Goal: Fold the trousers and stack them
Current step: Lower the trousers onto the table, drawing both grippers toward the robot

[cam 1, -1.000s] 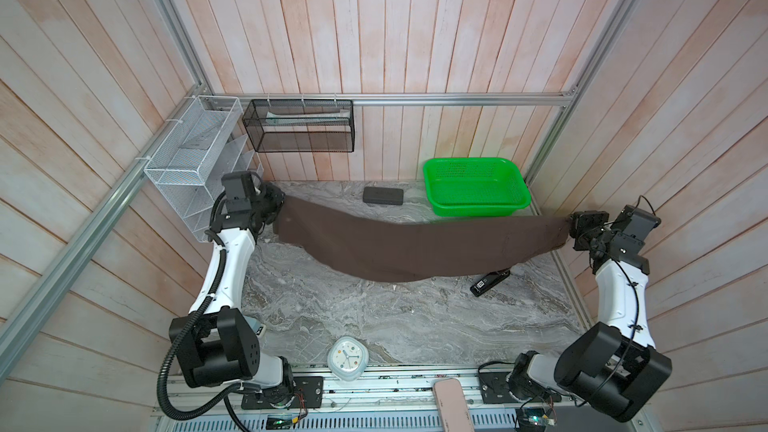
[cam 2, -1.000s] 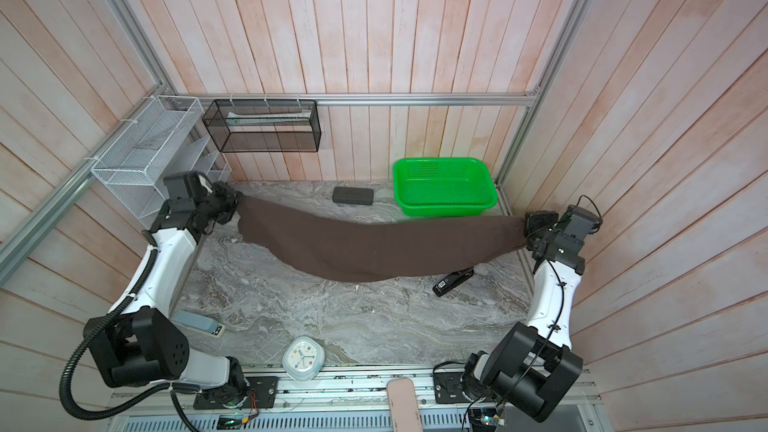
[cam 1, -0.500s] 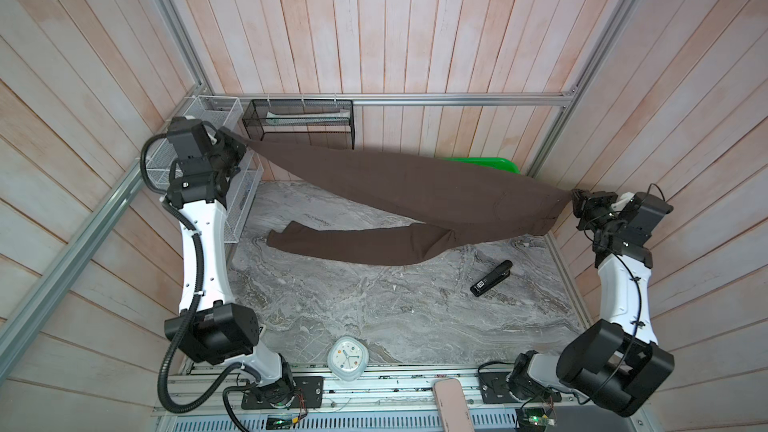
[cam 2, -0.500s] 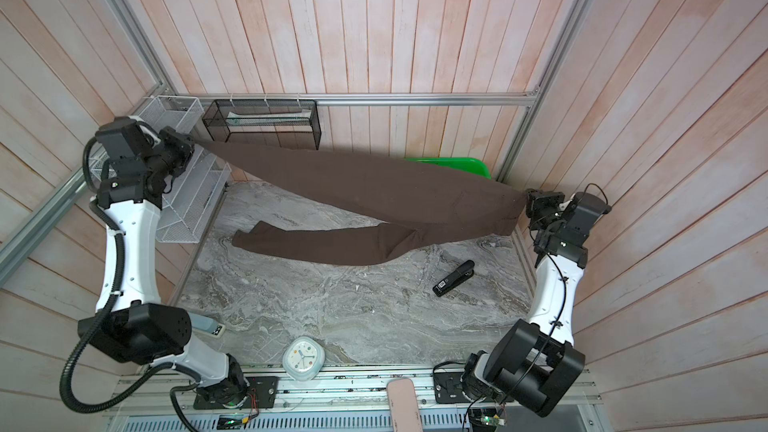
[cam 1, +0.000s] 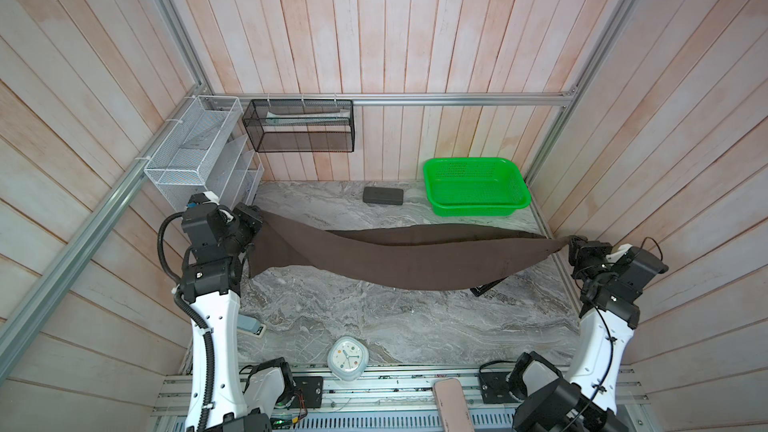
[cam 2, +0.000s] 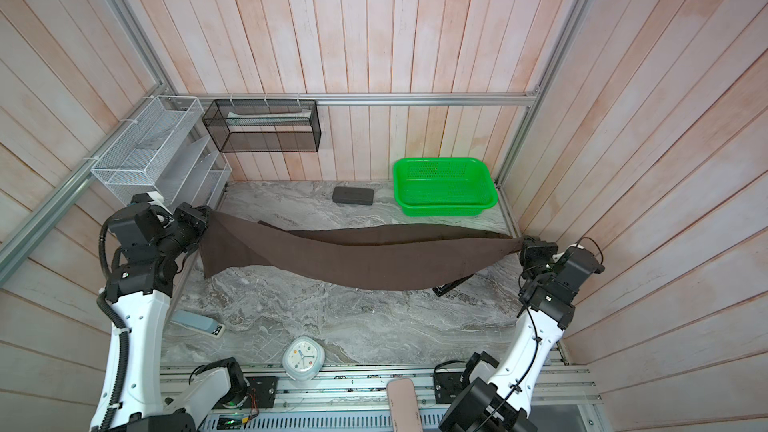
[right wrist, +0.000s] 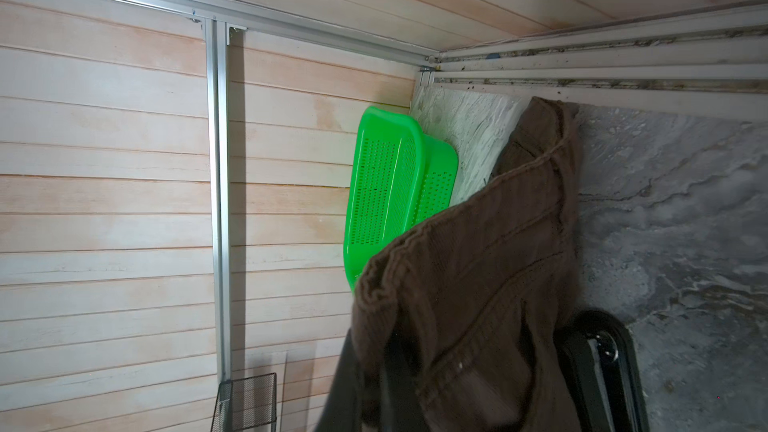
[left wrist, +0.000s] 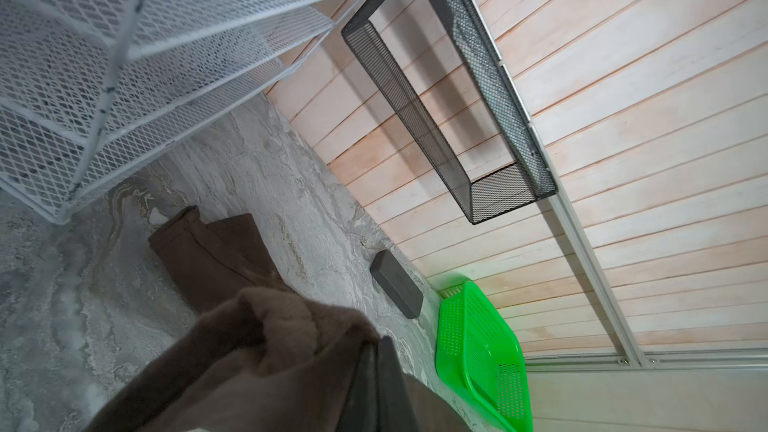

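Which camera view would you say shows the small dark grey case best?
Both top views: the dark grey case lies whole and unobstructed near the green basket. The left wrist view catches it obliquely; the right wrist view does not show it.

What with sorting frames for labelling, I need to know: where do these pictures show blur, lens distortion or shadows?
Both top views: even light, sharp, but the wide lens splays the wall planks. Left wrist view: the trousers nearest the lens are blurred; the black mesh shelf throws a soft shadow on the planks. Right wrist view: dimmer, cloth soft at the lens, green basket crisp.
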